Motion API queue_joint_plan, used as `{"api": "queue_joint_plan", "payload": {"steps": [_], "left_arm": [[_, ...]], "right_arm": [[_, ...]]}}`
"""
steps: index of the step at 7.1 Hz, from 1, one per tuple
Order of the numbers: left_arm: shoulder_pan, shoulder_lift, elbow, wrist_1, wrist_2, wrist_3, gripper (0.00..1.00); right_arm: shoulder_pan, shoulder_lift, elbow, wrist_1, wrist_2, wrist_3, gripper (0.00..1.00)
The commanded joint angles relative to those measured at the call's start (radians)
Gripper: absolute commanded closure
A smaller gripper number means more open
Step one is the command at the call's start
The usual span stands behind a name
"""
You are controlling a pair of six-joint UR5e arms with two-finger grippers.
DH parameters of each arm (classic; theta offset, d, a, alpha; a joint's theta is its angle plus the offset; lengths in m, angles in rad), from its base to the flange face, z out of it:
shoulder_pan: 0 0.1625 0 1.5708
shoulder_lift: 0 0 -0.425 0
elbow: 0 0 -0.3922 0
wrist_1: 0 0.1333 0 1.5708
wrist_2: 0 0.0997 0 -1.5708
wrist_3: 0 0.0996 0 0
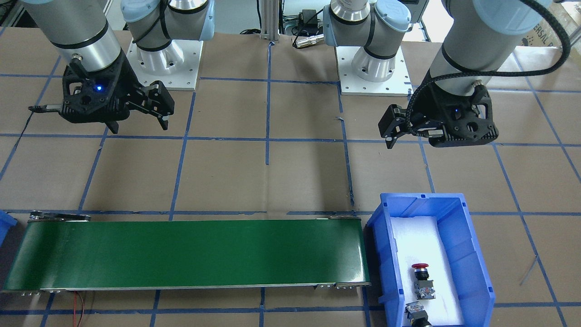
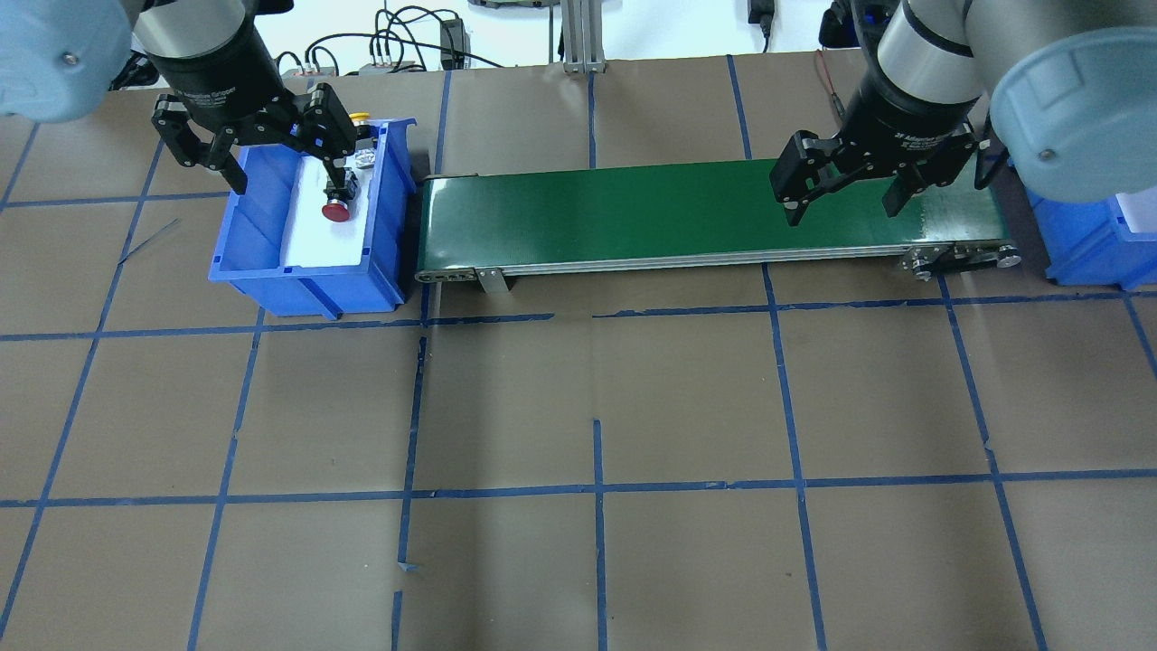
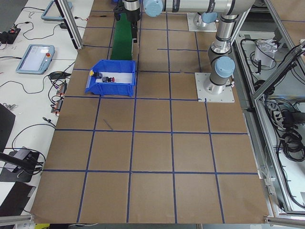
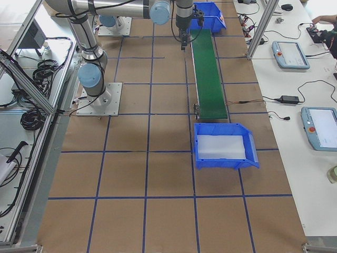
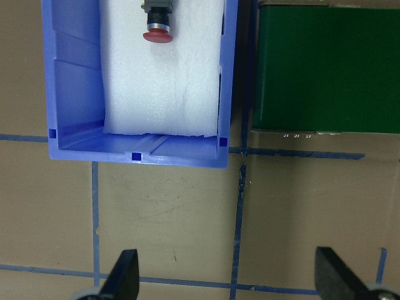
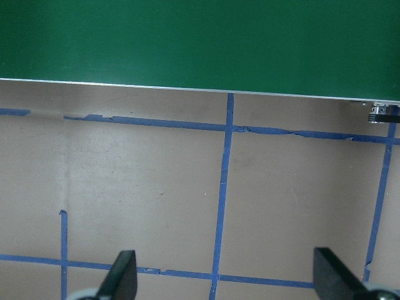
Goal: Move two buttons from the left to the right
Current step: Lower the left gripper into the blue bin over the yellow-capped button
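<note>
The red button [image 2: 338, 210] lies on white foam in the blue bin [image 2: 262, 271] at the left end of the green conveyor [image 2: 633, 217]. It also shows in the left wrist view [image 5: 157, 34] and the front view [image 1: 420, 269]. The yellow button [image 2: 362, 117] lies at the bin's far end, and only its grey base [image 1: 414, 309] shows in the front view. My left gripper [image 2: 287, 176] is open and empty, held high on the robot's side of the bin. My right gripper [image 2: 843, 210] is open and empty, high near the conveyor's right end.
A second blue bin [image 4: 224, 145] with bare white foam stands past the conveyor's right end, and its corner shows overhead [image 2: 1085, 244]. The table is brown paper with a blue tape grid. Both arm bases [image 1: 163, 59] stand at the robot's side.
</note>
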State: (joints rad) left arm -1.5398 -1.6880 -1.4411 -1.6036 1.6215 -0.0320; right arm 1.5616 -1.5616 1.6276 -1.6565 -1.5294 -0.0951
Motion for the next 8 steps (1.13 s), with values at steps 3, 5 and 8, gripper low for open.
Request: {"api": "queue_joint_plan", "payload": {"steps": [3,5,8], "left_arm": [[-0.002,0.042,-0.007,0.001,-0.009,0.015,0.0],[0.02,-0.033,0.005,0.137,-0.003,0.137,0.0],[0.127,-0.298,0.17,0.258,-0.056,0.181,0.0]], "right_arm": [[0.0,0.0,0.0,0.0,0.0,0.0,0.0],[0.0,0.0,0.0,0.0,0.0,0.0,0.0],[0.0,0.0,0.0,0.001,0.0,0.0,0.0]]}}
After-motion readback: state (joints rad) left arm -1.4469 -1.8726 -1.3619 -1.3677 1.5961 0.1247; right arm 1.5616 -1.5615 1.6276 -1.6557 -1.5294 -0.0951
